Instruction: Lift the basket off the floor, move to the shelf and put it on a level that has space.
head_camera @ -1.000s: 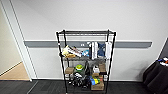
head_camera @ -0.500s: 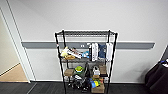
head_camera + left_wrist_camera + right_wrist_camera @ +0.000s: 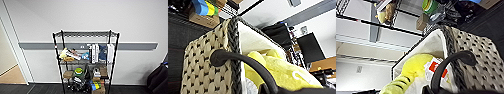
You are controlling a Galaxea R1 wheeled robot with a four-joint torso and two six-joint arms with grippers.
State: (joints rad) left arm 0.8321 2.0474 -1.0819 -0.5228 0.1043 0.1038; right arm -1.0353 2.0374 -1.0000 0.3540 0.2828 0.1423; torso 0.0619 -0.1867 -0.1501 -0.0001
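Close in front of each wrist camera a dark loop handle (image 3: 243, 65) arches off the basket (image 3: 205, 67); both sets of jaws are clamped on the handles. Yellow cloth (image 3: 280, 70) lies inside on the white lining (image 3: 428, 47). Beyond stands the shelf (image 3: 85, 61), its top level (image 3: 85, 33) bare, books (image 3: 94, 53) and boxes (image 3: 98, 87) lower, on grey carpet floor (image 3: 37, 88).
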